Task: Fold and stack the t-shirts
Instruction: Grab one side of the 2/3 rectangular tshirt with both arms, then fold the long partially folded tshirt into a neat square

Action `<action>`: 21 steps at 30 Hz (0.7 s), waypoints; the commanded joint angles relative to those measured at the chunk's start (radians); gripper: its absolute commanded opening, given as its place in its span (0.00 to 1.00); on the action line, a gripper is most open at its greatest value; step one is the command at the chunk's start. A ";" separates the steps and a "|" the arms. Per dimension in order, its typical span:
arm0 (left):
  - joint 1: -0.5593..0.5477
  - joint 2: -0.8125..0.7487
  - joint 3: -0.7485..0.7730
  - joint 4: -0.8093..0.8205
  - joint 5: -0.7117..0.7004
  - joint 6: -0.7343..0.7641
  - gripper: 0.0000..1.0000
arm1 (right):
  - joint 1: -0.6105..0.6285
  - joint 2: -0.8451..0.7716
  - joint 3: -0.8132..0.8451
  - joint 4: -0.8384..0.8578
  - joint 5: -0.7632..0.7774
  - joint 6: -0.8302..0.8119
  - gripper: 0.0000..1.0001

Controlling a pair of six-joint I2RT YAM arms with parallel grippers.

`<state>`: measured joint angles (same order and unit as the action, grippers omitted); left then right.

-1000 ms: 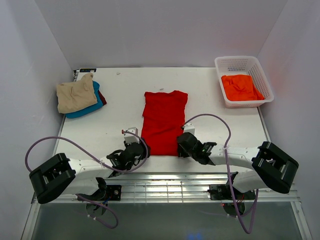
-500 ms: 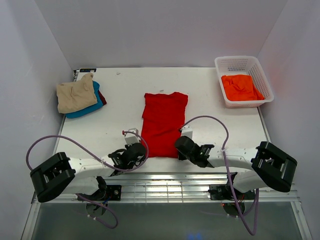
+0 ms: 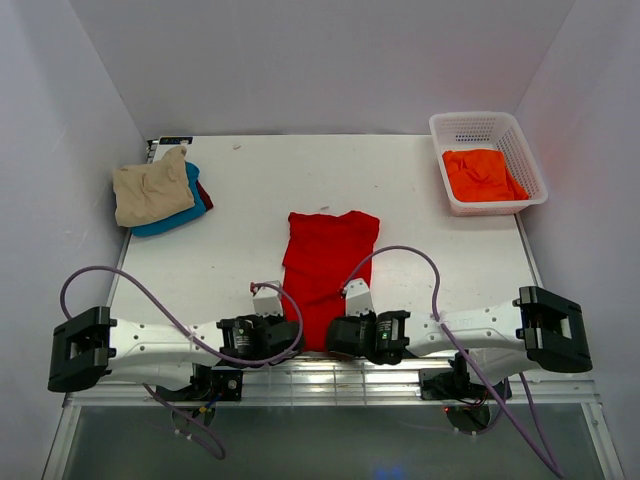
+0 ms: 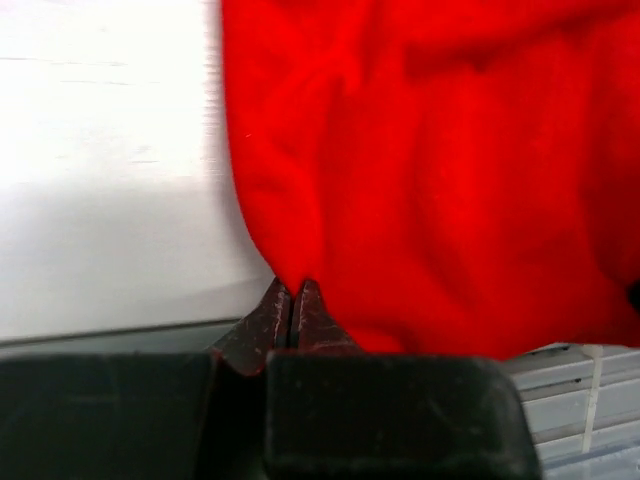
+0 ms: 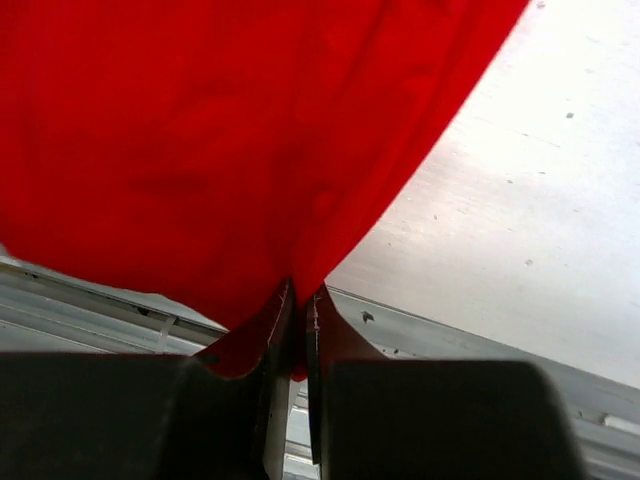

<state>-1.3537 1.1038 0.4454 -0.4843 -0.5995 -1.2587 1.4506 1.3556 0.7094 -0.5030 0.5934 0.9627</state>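
A bright red t-shirt (image 3: 325, 265) lies lengthwise in the middle of the table, its near hem pulled to the front edge. My left gripper (image 3: 296, 338) is shut on the hem's left corner; in the left wrist view the red t-shirt (image 4: 440, 170) is pinched between the closed fingertips (image 4: 277, 305). My right gripper (image 3: 358, 336) is shut on the right corner, and the red t-shirt (image 5: 220, 140) fills most of the right wrist view above its gripper (image 5: 300, 300). The two grippers sit close together. An orange t-shirt (image 3: 482, 172) lies in the basket. Tan (image 3: 150, 188), teal (image 3: 193, 196) and dark red (image 3: 205, 192) t-shirts are stacked at the far left.
The white lattice basket (image 3: 478, 123) stands at the far right corner. A metal rail (image 3: 330, 370) runs along the table's front edge below the grippers. White walls close in on three sides.
Both grippers closed on the red t-shirt's near corners and drew back toward the front edge. The shirt slid nearer.
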 commanded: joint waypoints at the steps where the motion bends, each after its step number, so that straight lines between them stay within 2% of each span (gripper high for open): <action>1: -0.013 -0.067 0.071 -0.281 -0.123 -0.151 0.00 | 0.034 0.016 0.113 -0.261 0.156 0.166 0.08; 5: -0.012 -0.127 0.113 -0.332 -0.227 -0.174 0.00 | 0.039 0.002 0.153 -0.330 0.235 0.205 0.08; 14: 0.005 -0.091 0.202 -0.183 -0.381 0.042 0.00 | -0.033 0.008 0.232 -0.361 0.385 0.156 0.08; 17: 0.069 -0.093 0.172 -0.058 -0.402 0.163 0.00 | -0.084 0.023 0.255 -0.345 0.424 0.098 0.08; 19: 0.125 -0.107 0.136 0.154 -0.358 0.293 0.00 | -0.117 0.028 0.257 -0.310 0.439 0.047 0.08; 20: 0.195 -0.119 0.093 0.233 -0.326 0.420 0.00 | -0.151 0.028 0.256 -0.258 0.441 -0.013 0.08; 21: 0.229 -0.122 0.078 0.363 -0.294 0.471 0.00 | -0.171 0.028 0.251 -0.229 0.439 -0.045 0.08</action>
<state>-1.2282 1.0130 0.5816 -0.4278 -0.9028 -1.0576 1.3350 1.3758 0.9375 -0.7685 0.9321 1.0306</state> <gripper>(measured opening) 0.019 0.100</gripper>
